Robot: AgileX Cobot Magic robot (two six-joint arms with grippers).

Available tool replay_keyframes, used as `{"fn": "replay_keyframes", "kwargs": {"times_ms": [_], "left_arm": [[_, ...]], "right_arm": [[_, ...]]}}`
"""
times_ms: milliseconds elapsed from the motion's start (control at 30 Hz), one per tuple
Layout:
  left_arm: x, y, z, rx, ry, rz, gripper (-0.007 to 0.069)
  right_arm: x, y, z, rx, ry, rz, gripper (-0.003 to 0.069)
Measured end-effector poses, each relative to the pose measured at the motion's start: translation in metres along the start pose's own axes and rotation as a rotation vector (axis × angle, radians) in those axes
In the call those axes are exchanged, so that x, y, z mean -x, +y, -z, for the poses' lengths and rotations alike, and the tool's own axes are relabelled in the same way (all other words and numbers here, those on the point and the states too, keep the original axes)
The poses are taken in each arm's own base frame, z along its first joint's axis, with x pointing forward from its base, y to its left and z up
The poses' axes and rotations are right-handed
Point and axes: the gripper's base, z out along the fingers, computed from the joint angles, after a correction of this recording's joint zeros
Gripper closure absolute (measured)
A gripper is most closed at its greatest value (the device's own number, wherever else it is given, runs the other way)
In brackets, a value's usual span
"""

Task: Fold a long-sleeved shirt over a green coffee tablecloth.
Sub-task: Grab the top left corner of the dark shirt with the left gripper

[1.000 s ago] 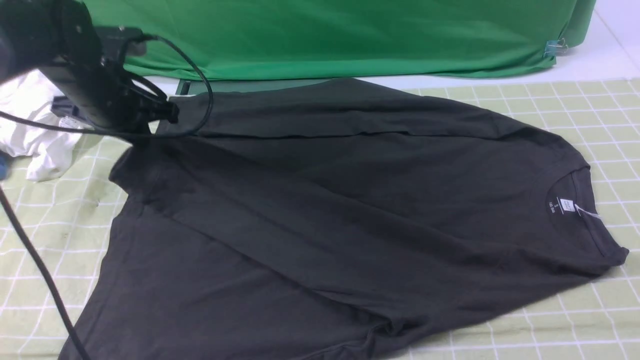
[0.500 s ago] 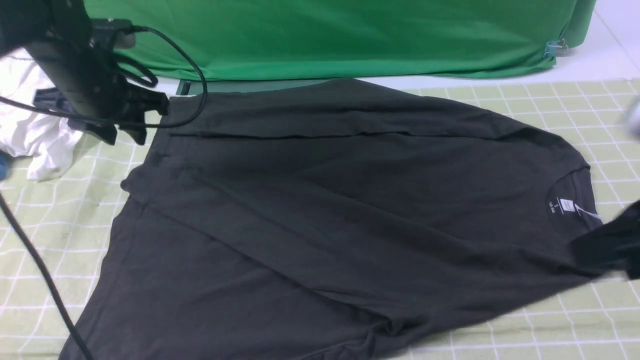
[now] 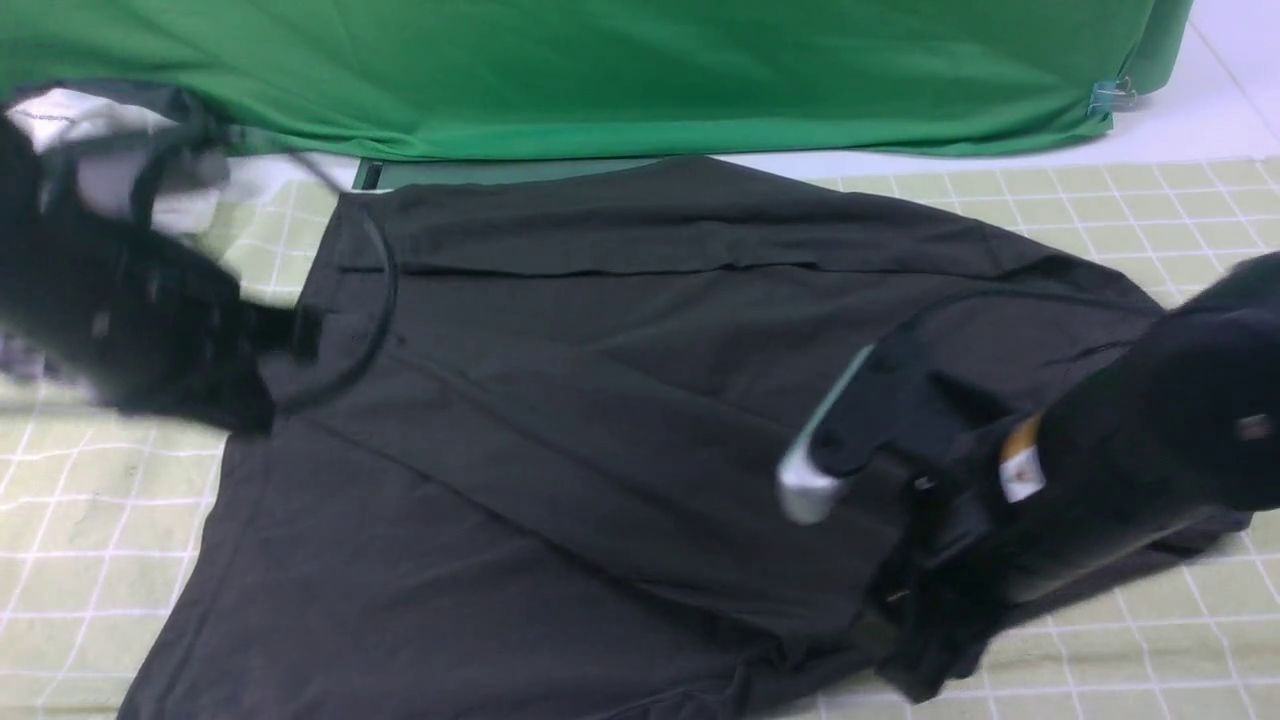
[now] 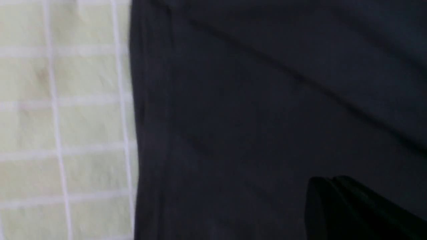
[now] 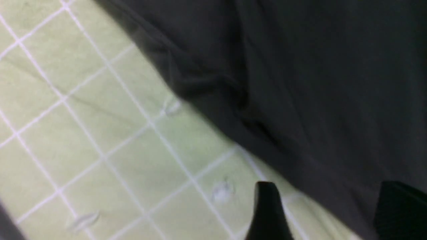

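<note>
The long-sleeved shirt point(image 3: 600, 400) lies spread, dark charcoal, on the green coffee tablecloth point(image 3: 80, 520), with one sleeve folded across its far side. My left gripper point(image 3: 300, 335) hovers at the shirt's left edge. In the left wrist view its fingertips point(image 4: 328, 186) are pressed together, shut, with nothing seen between them, over the shirt point(image 4: 267, 83) beside the tablecloth point(image 4: 66, 116). My right gripper point(image 3: 905, 650) is low over the shirt's near right part, and its arm hides the collar. It is open point(image 5: 328, 196), with one finger over the tablecloth point(image 5: 100, 133) and one over the shirt point(image 5: 317, 66).
A white garment point(image 3: 90, 130) lies at the far left, partly behind my blurred left arm. The plain green backdrop point(image 3: 650, 70) hangs along the back, with a clip point(image 3: 1110, 95) at its right end. White surface point(image 3: 1200, 130) shows beyond the cloth.
My left gripper let go of the shirt's far left corner, rose towards me and shut. My right arm swept in from the right over the collar and its jaws opened.
</note>
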Motion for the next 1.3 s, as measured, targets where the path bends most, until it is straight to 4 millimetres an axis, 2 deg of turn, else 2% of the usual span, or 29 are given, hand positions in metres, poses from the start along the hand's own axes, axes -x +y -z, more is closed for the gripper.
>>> {"fn": "replay_keyframes", "kwargs": {"times_ms": [167,367,600,633,667,767,1000,1167,1300], "left_arm": [[-0.035,0.002,-0.001,0.001,0.008,0.005,0.0622],[-0.049,0.004,0.000,0.008,-0.014,0.001,0.0622],[-0.050,0.004,0.001,0.008,-0.027,0.001,0.0621],[-0.050,0.004,0.001,0.008,-0.027,0.001,0.0620],[-0.050,0.004,0.001,0.008,-0.027,0.001,0.0619],[-0.050,0.004,0.001,0.008,-0.023,0.001,0.0617],[-0.053,0.006,0.001,0.034,0.011,-0.017,0.0615],[-0.054,0.006,0.001,0.035,0.018,-0.018,0.0613],[-0.054,0.006,0.001,0.035,0.017,0.012,0.0613]], "right_arm": [[0.002,-0.002,-0.032,0.010,0.061,0.022,0.0236],[0.003,-0.005,-0.054,0.008,0.081,0.039,0.0263],[0.003,-0.007,-0.070,0.007,0.097,0.043,0.0496],[0.003,-0.007,-0.071,0.007,0.098,0.043,0.0529],[0.003,-0.007,-0.071,0.008,0.101,0.041,0.0598],[0.002,-0.006,-0.069,0.015,0.119,0.012,0.0636],[-0.017,0.000,-0.059,0.020,0.150,-0.059,0.0641],[-0.045,0.008,-0.045,0.024,0.172,-0.121,0.0641],[-0.058,0.013,-0.037,0.030,0.202,-0.158,0.0641]]}}
